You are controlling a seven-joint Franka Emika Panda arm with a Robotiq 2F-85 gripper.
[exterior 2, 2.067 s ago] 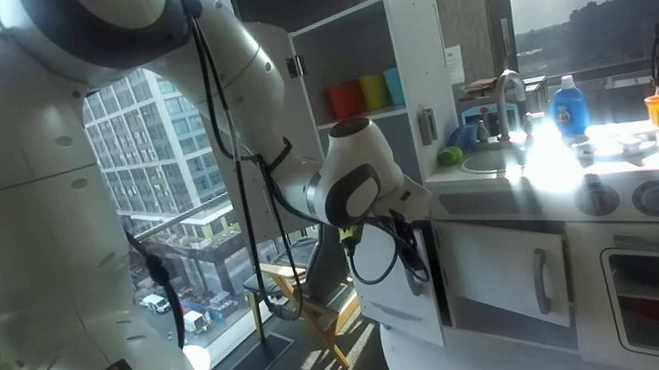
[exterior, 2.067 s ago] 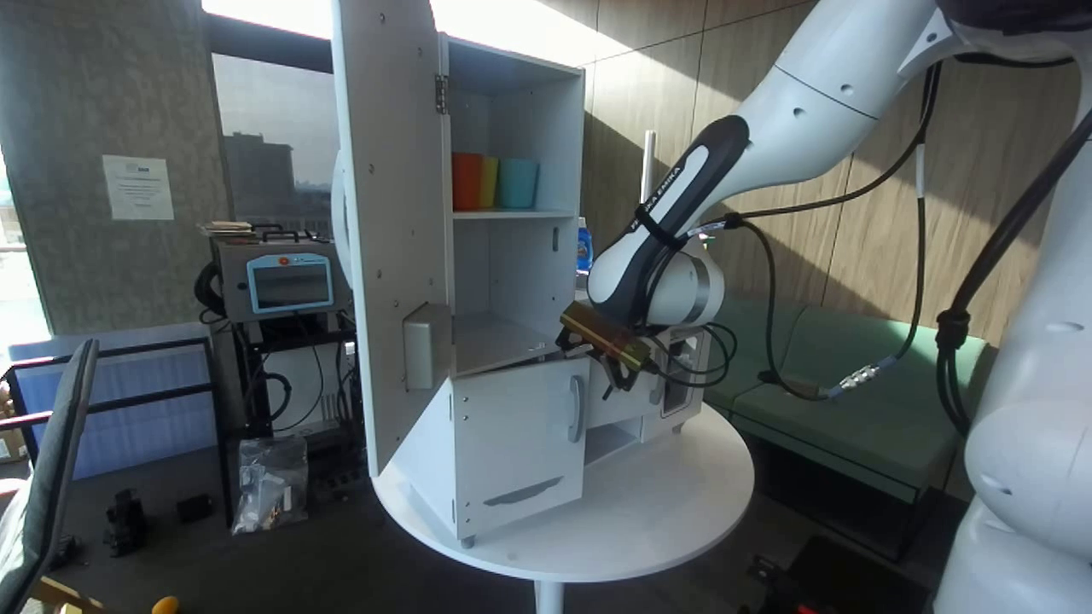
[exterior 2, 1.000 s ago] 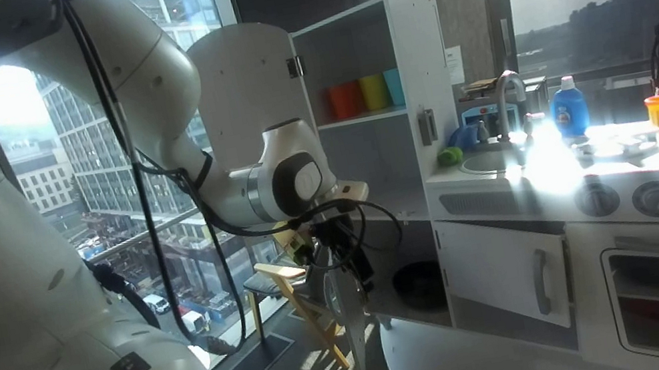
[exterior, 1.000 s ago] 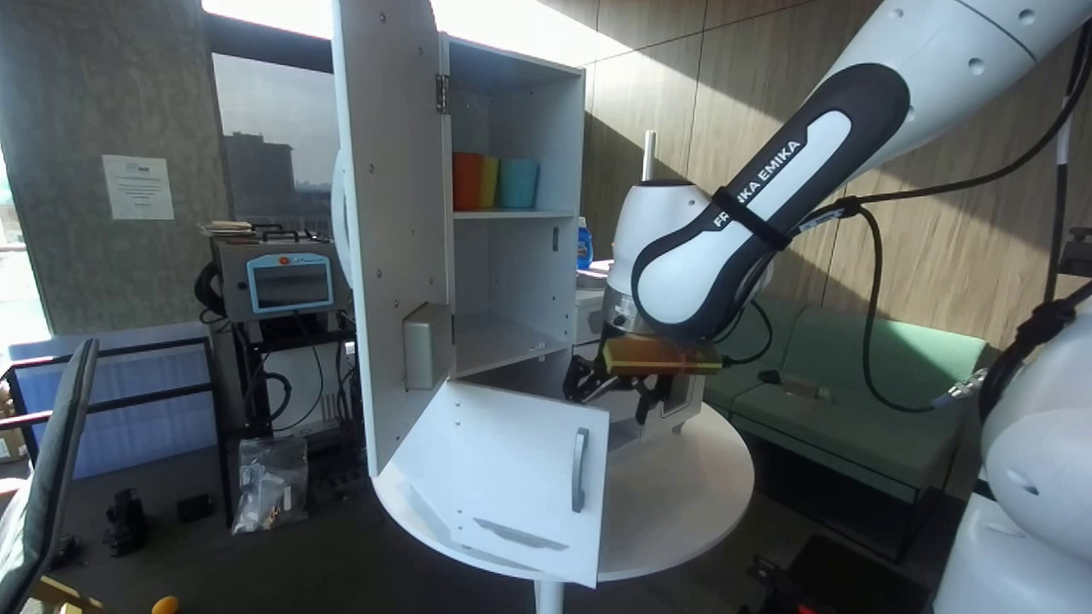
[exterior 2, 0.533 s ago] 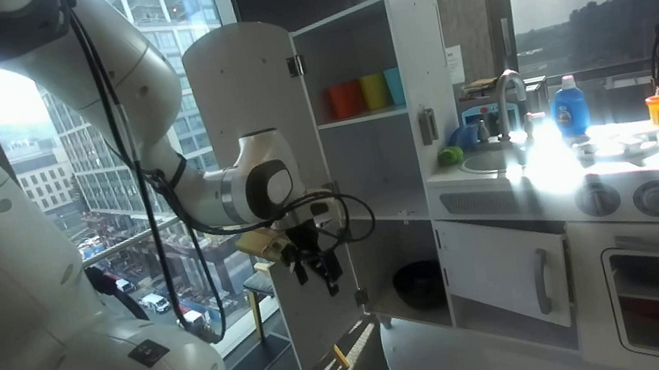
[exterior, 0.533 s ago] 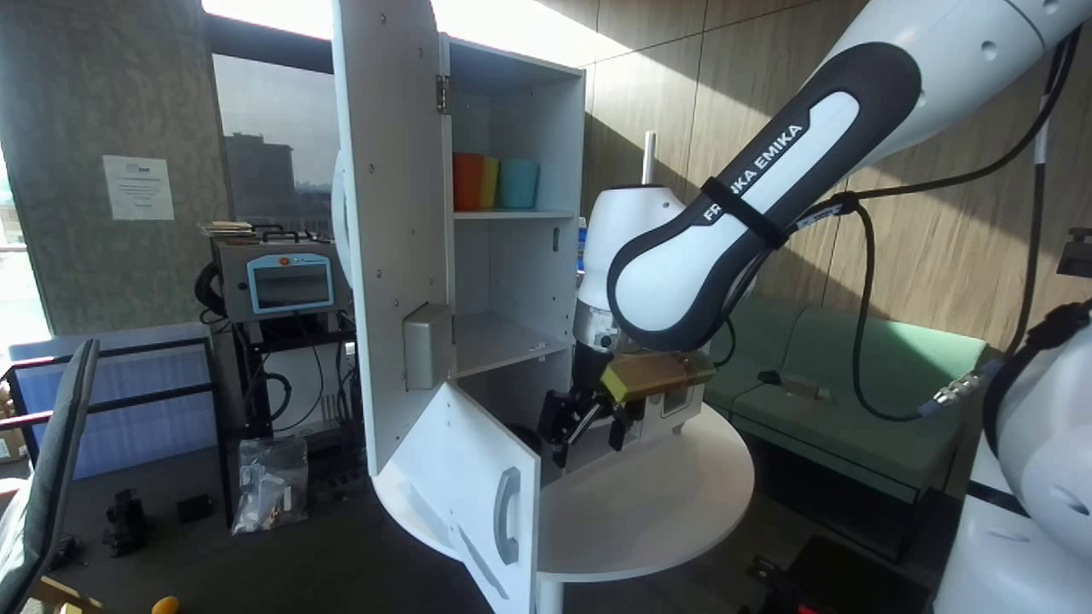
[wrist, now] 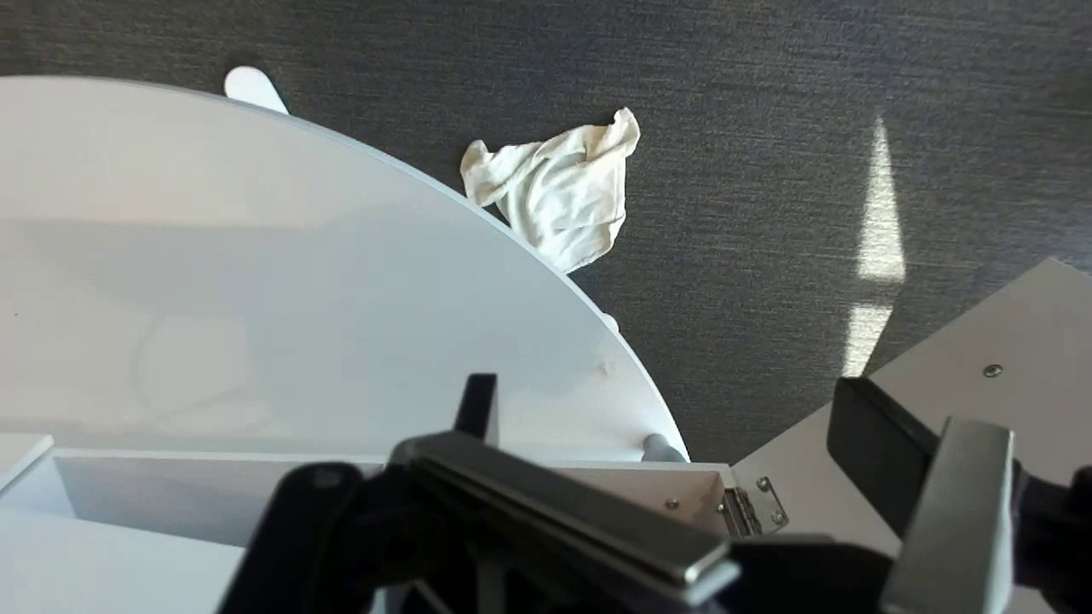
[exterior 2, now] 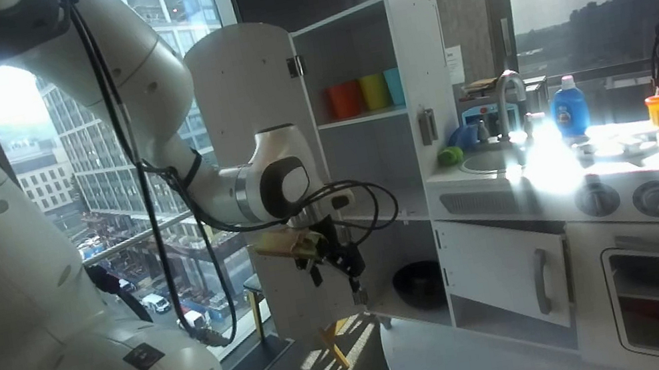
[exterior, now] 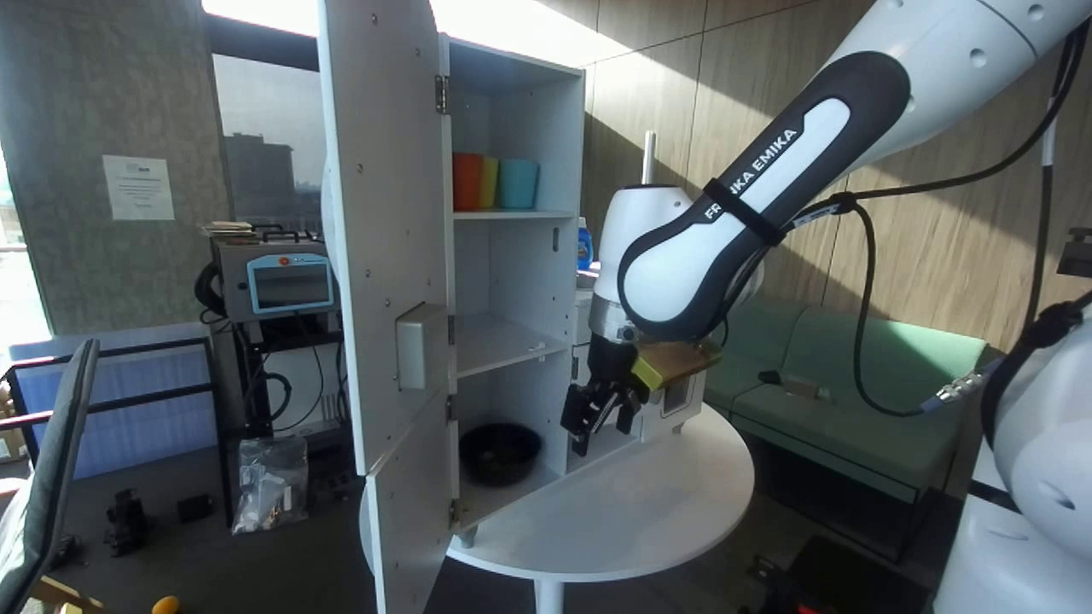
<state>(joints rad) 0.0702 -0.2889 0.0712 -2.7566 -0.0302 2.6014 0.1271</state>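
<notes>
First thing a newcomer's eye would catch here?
The Franka arm dominates, its open pincer near the tall white cabinet. Inside sit three bright cups on the upper shelf and a black bowl at the bottom. In an exterior view, glare blazes beside a blue detergent bottle.

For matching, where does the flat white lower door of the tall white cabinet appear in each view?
In an exterior view: flat white lower door left of centre, cut off at the bottom edge.
In an exterior view: door below and left of centre, partly behind the black two-fingered gripper.
Wrist view: door at lower right.
Landmark: round white tabletop, right of the door in both exterior views, left of it in the wrist view.
</notes>
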